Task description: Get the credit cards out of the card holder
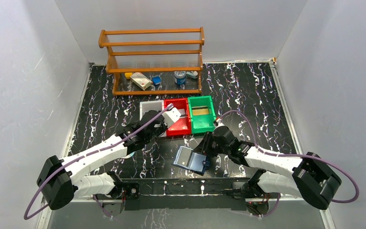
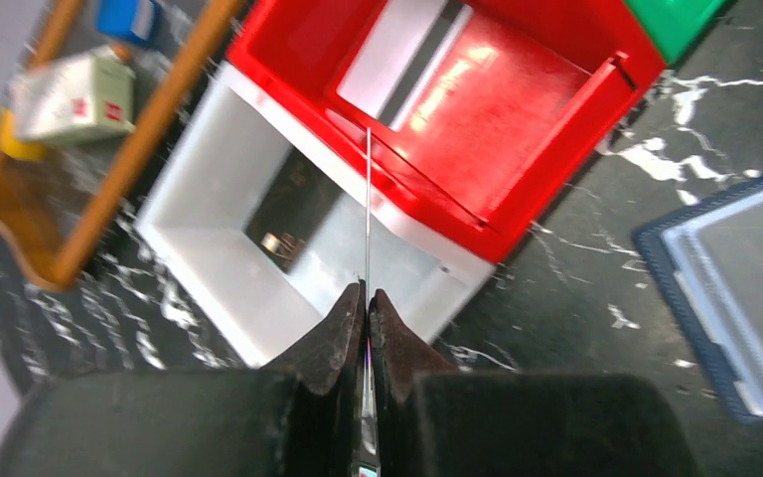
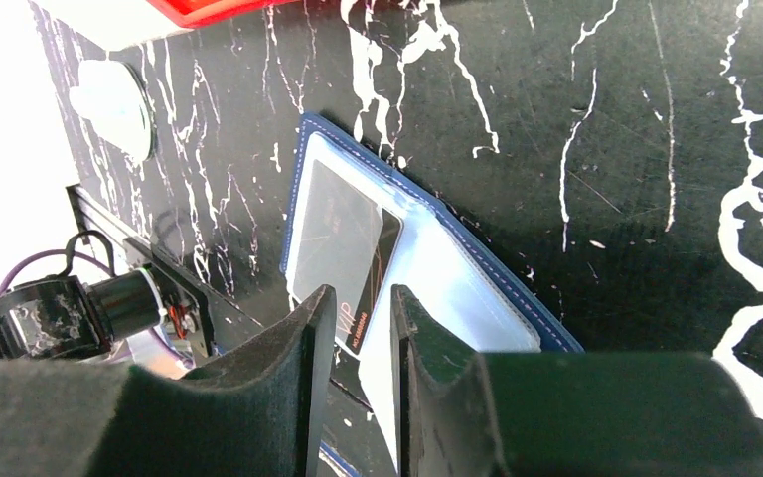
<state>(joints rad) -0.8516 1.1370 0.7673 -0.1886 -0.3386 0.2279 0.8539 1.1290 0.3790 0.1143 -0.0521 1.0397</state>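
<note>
The card holder (image 1: 190, 160) lies open on the black marbled table, navy-edged with pale blue inner faces (image 3: 477, 268). A dark credit card (image 3: 343, 238) printed "VIP" sits in its left pocket. My right gripper (image 3: 363, 298) hovers low over the holder's far edge, open, jaws a narrow gap apart, nothing clamped between them. My left gripper (image 2: 369, 293) is shut on a thin credit card (image 2: 368, 199) seen edge-on. It holds the card (image 1: 173, 114) over the border of the white bin (image 2: 209, 199) and the red bin (image 2: 566, 129).
A pale card (image 2: 397, 60) lies in the red bin. A green bin (image 1: 202, 128) stands right of the red one. A wooden rack (image 1: 152, 57) with small items is at the back. A white oval packet (image 3: 109, 104) lies left of the holder.
</note>
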